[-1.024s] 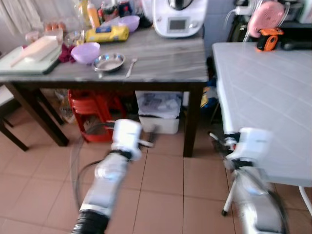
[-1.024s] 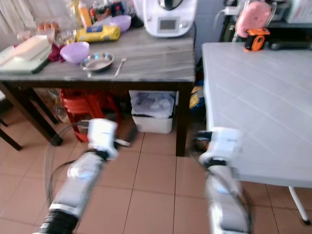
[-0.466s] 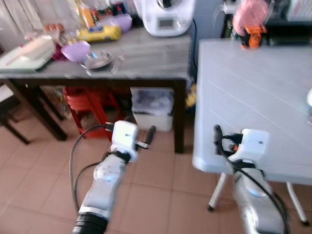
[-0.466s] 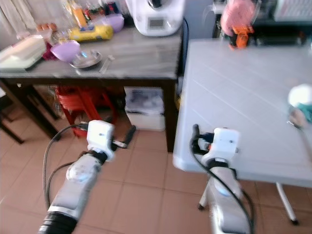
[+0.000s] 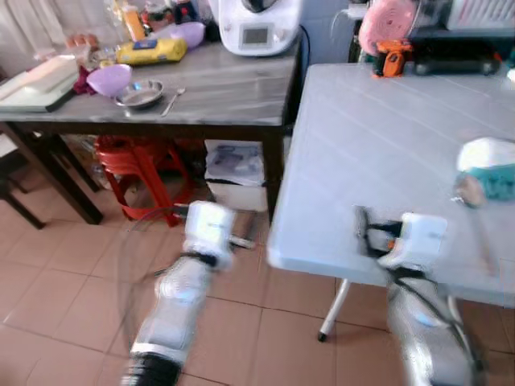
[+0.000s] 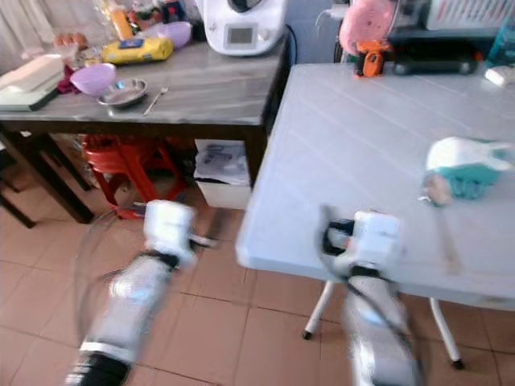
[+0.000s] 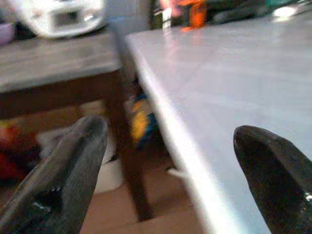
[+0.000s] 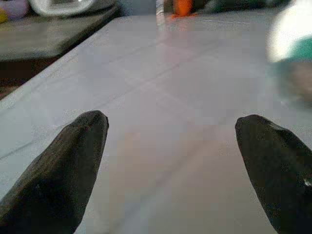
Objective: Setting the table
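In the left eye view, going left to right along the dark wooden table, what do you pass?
Cutting board → purple bowl → steel dish → spoon → white kitchen machine.

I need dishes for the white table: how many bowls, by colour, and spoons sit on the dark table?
Purple bowls: 2
Metal bowl: 1
Spoon: 1
Total: 4
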Tool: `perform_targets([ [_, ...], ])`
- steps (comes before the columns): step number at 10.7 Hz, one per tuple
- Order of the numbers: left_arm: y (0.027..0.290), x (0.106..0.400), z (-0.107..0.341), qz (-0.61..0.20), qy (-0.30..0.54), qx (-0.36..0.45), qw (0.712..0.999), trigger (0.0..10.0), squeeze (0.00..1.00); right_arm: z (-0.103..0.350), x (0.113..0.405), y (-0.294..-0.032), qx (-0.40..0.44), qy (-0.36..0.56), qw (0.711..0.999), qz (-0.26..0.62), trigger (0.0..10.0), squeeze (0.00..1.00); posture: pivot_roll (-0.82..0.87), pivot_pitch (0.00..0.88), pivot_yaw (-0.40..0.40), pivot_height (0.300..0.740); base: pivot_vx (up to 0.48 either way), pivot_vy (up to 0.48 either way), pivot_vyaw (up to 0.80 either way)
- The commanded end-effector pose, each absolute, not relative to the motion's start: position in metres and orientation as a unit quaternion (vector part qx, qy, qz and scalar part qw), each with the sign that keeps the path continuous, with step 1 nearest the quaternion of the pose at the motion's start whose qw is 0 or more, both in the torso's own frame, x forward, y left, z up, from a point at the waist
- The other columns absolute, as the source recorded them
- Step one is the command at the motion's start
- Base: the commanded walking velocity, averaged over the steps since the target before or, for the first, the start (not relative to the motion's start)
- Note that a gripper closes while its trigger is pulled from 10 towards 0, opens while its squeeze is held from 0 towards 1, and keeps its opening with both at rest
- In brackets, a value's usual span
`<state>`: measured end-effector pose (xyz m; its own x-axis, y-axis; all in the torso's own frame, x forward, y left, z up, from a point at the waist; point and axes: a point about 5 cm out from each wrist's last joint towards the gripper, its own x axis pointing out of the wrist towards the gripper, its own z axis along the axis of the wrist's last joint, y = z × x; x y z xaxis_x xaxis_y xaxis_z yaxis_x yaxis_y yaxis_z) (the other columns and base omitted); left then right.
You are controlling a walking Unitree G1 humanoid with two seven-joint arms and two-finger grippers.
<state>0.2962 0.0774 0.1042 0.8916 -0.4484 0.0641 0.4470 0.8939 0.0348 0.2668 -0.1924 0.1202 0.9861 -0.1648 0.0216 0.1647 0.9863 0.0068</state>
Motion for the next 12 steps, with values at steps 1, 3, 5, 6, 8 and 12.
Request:
perform_targets([
  [1,0.090,0.299,0.105,-0.215,-0.036,0.021,0.976,10.0,0.00,0.123,0.268,-0.183,0.009,-0.016,0.997,-0.073,10.0,0.00,-0.17,0.075,0.103,0.740,0.000,-0.326,0.00],
  [3,0.089,0.300,0.106,-0.216,-0.037,0.020,0.975,10.0,0.00,0.123,0.269,-0.182,0.008,-0.016,0.997,-0.073,10.0,0.00,-0.17,0.073,0.105,0.740,0.000,-0.322,0.00],
  [5,0.088,0.300,0.105,-0.217,-0.036,0.022,0.975,10.0,0.00,0.123,0.269,-0.183,0.009,-0.017,0.997,-0.076,10.0,0.00,-0.17,0.079,0.108,0.740,0.000,-0.161,0.00],
  [6,0.088,0.300,0.105,-0.218,-0.035,0.022,0.975,10.0,0.00,0.123,0.268,-0.183,0.009,-0.016,0.997,-0.078,10.0,0.00,-0.17,0.080,0.108,0.740,0.000,0.000,0.00],
  [8,0.088,0.300,0.104,-0.219,-0.034,0.016,0.975,10.0,0.00,0.122,0.266,-0.186,0.005,-0.013,0.996,-0.089,10.0,0.00,-0.17,0.084,0.112,0.740,0.000,0.000,0.00],
  [12,0.087,0.292,0.095,-0.266,-0.013,0.002,0.964,10.0,0.00,0.112,0.263,-0.198,-0.004,0.021,0.992,-0.127,10.0,0.00,-0.17,0.096,0.111,0.740,0.000,0.000,0.00],
])
